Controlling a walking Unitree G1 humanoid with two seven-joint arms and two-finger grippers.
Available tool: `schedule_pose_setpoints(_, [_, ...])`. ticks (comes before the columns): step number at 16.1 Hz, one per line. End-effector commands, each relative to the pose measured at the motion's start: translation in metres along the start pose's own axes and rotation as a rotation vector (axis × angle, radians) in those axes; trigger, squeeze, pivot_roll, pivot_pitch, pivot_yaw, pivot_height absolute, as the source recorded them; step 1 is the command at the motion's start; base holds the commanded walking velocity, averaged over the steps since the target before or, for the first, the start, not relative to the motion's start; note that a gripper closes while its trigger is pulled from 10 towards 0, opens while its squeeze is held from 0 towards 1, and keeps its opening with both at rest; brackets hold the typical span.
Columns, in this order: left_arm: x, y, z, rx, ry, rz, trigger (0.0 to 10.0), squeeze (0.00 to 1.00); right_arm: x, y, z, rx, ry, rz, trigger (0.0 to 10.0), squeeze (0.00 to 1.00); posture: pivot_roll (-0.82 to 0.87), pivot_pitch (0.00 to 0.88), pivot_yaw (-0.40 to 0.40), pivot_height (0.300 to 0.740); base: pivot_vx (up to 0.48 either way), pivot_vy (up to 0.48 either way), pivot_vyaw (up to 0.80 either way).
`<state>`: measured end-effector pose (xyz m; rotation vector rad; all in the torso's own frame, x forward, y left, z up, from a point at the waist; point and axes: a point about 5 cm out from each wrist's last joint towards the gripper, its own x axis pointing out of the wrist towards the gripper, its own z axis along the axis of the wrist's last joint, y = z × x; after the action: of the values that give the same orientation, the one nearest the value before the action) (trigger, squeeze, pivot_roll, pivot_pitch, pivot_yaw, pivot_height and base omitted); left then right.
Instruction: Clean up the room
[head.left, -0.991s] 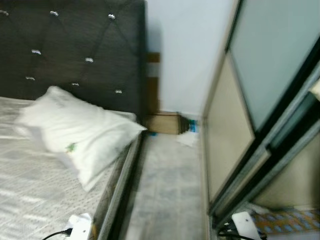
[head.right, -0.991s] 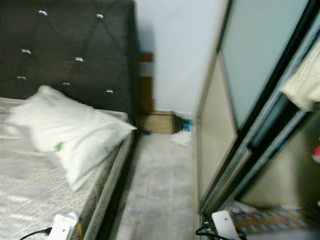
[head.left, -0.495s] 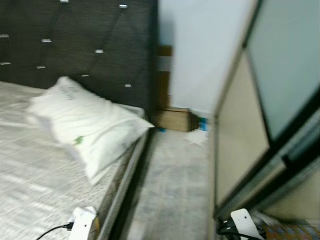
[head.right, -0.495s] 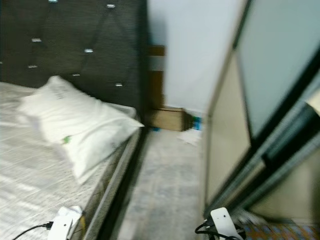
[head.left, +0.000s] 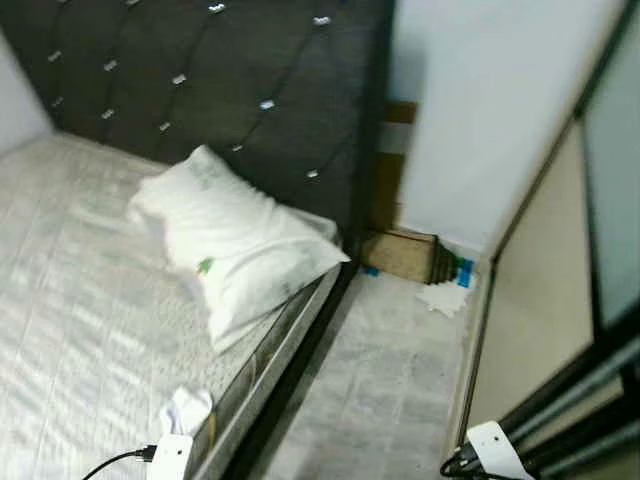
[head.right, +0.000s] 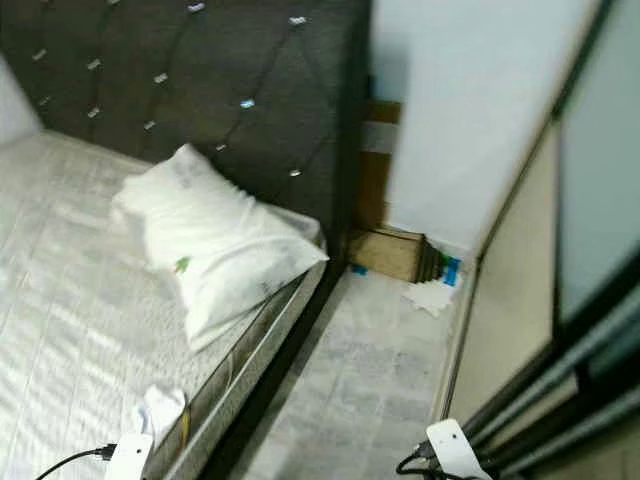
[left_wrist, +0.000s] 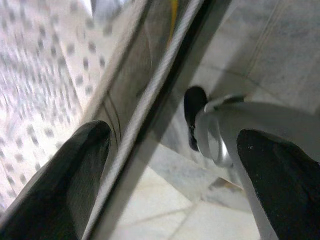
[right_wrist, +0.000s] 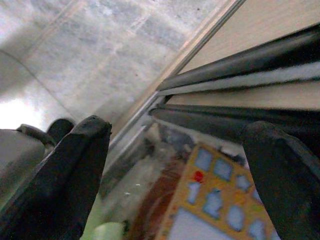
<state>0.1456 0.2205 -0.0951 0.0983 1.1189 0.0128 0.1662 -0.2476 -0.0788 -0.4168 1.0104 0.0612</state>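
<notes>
With both grippers' fingers spread wide and empty, I back slowly away from the crumpled white cloth (head.left: 186, 408) at the bed (head.left: 70, 300) edge.

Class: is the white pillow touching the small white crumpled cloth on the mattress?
Apart. The left eye view shows bare mattress between the white pillow and the small white crumpled cloth.

left wrist housing (head.left: 169, 456): white, boxy, rounded corners; thin black cable plugs into its side. right wrist housing (head.left: 497, 449): same white casing, a small dark hole on its face, black cables bunched beside it. left gripper (left_wrist: 170, 180) fingers (left_wrist: 65, 185): matte black, broad, rounded tips. right gripper (right_wrist: 175, 180) fingers (right_wrist: 65, 175): same black, slightly rough. silver rounded leg part (left_wrist: 250, 135) with a ringed joint; black foot (left_wrist: 194, 112).
</notes>
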Motion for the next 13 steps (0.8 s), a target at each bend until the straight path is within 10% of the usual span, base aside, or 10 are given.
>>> schedule_pose_setpoints(1, [-0.0008,0.0049,-0.0016,0.013,0.007,0.014,10.0,0.0,0.0012,0.0024,0.0061,-0.014,-0.016,0.011,10.0,0.0,-0.02,0.0,-0.026,0.74,0.0,0.0,0.57])
schedule_pose_setpoints(13, [-0.0004,0.0042,0.0006,0.027,0.003,0.016,10.0,0.0,0.0014,0.002,0.0092,-0.049,-0.028,0.032,10.0,0.0,-0.01,0.0,-0.029,0.74,0.0,0.0,0.65])
